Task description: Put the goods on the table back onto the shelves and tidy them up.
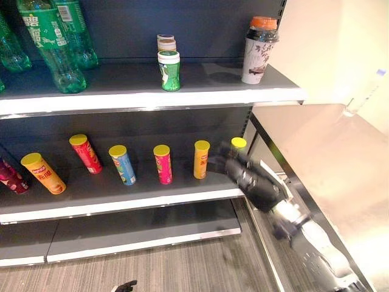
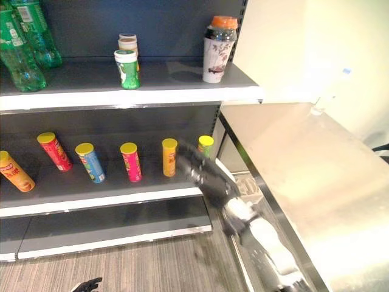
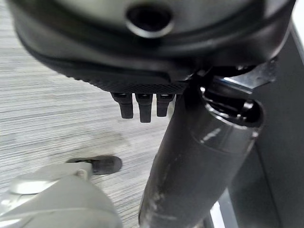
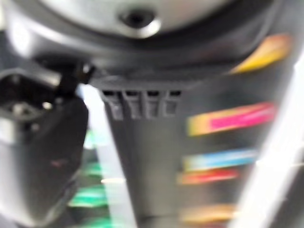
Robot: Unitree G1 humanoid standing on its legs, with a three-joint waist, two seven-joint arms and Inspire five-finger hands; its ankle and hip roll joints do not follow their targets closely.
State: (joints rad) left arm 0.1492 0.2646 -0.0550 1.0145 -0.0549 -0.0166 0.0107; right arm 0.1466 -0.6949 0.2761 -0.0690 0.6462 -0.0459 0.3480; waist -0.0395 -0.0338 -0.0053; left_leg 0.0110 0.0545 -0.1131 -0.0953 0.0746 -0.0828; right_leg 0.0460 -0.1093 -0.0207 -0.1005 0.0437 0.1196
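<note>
your right hand (image 1: 252, 179) reaches in at the right end of the middle shelf (image 1: 121, 198), just beside the green-and-yellow can (image 1: 238, 145) that stands last in the row. the orange can lies straight ahead of the hand, at its fingertips, upright with its long axis vertical; whether the hand touches it cannot be told. in the right wrist view the fingers (image 4: 137, 104) run straight out with nothing between them, so the hand reads as open and empty. your left hand (image 1: 124, 285) hangs low over the floor, fingers relaxed, well apart from the shelves; the right is plainly the nearer. the row holds smooth, rigid tubes with flat yellow lids: an orange can (image 1: 200, 159), a pink can (image 1: 163, 164), a blue can (image 1: 123, 164) and a red can (image 1: 86, 153), the leftward ones upright too. the steel table (image 1: 328, 158) to the right is a bare brushed sheet near the hand, with one clear bottle (image 1: 364, 92) at its far edge.
</note>
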